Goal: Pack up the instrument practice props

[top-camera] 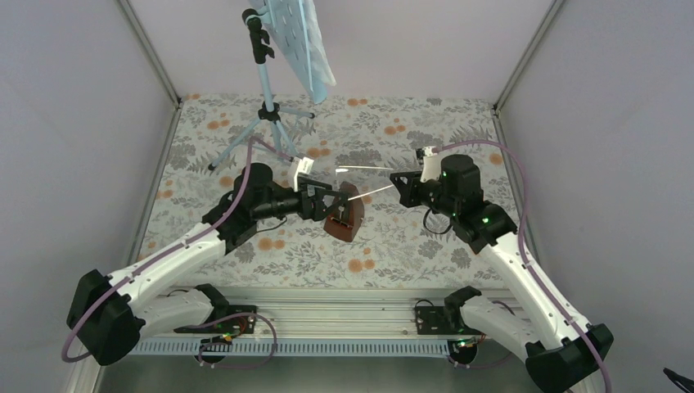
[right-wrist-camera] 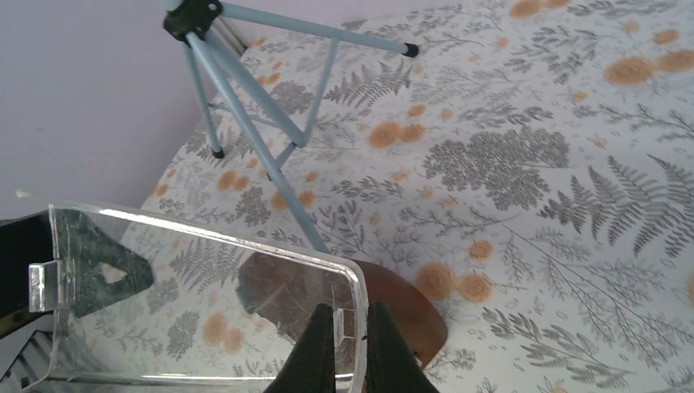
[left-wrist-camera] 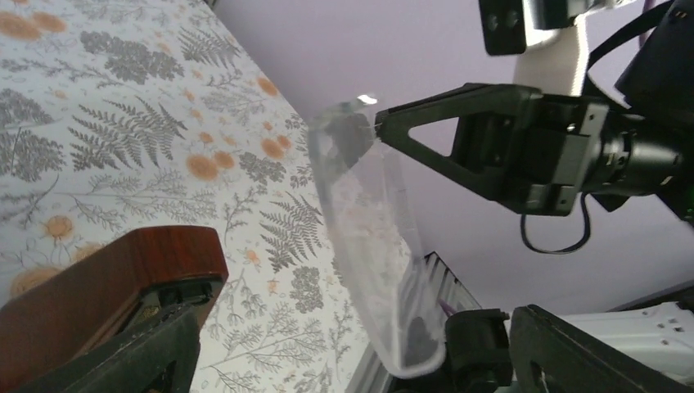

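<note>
Metronome [top-camera: 344,219] lies mid-frame on the floral counter [top-camera: 425,246], just beside one of the left fingers [left-wrist-camera: 147,352], which are spread wide. Right fingers [right-wrist-camera: 323,360] pinch a clear plastic cover [right-wrist-camera: 205,303] by its edge. Music stand [top-camera: 266,90] stands at upper left.

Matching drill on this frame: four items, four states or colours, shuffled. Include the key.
Items
1 music stand
2 metronome
3 clear cover
4 left gripper

States
A pinched in the right gripper
B jaws open
C upright on tripod legs
D brown wood

Pairs: 1-C, 2-D, 3-A, 4-B
</note>
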Robot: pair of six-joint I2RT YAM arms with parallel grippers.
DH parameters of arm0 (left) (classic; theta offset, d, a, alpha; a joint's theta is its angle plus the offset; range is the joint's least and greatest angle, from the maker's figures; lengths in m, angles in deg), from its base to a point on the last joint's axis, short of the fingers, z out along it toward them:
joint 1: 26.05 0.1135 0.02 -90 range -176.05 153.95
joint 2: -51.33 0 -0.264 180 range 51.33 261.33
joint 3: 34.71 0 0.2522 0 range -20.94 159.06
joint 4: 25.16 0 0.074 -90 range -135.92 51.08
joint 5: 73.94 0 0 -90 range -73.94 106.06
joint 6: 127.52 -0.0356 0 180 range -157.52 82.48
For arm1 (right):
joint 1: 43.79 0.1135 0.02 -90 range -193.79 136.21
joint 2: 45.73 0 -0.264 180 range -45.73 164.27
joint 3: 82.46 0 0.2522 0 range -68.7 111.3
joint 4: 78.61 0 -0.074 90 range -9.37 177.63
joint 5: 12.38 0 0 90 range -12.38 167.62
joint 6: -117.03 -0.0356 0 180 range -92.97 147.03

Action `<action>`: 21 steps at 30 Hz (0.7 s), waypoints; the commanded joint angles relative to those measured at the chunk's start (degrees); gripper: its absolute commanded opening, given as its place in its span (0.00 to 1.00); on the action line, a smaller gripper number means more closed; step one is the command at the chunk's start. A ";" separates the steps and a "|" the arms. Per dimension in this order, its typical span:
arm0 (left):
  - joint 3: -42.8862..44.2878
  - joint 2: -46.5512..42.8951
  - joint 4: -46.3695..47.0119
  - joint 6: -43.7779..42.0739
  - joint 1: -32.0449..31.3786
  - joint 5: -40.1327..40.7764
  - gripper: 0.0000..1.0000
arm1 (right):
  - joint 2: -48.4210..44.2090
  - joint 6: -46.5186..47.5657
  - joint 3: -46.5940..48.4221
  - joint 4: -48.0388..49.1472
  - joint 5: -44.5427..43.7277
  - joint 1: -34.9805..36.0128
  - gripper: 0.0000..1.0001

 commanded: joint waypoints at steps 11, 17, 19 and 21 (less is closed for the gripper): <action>-1.18 3.06 12.48 8.73 0.26 -0.29 0.44 | 1.30 3.88 -0.94 5.32 3.01 2.68 0.04; -1.45 3.59 13.18 9.88 0.26 0.03 0.30 | 2.06 5.02 -0.41 5.49 2.77 3.17 0.04; -1.89 3.45 13.20 10.22 0.29 0.41 0.25 | 2.03 5.20 -0.50 5.51 2.58 3.27 0.04; -2.09 3.33 13.14 10.54 0.27 0.74 0.22 | 2.03 5.33 -0.67 5.58 2.33 3.35 0.04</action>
